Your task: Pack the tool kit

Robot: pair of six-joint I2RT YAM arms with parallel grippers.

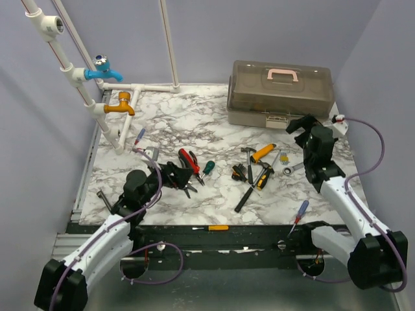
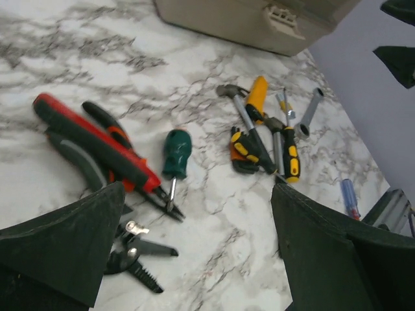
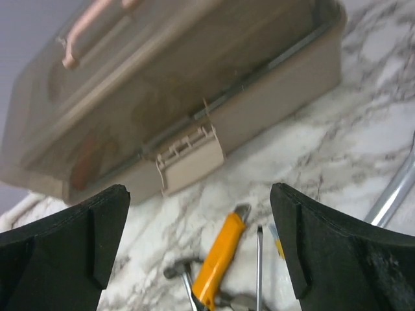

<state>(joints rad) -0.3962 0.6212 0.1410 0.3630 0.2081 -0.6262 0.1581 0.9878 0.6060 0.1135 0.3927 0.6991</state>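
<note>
on marble table [image 1: 194,123], pliers [image 1: 189,159] (red-handled)

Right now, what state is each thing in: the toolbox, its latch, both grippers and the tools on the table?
toolbox: upright, lid down.
latch: flap lying down against the front; cannot tell whether it is fastened.
left gripper: open, holding nothing.
right gripper: open, holding nothing, facing the toolbox.
hand tools: lying loose on the table, outside the toolbox.
</note>
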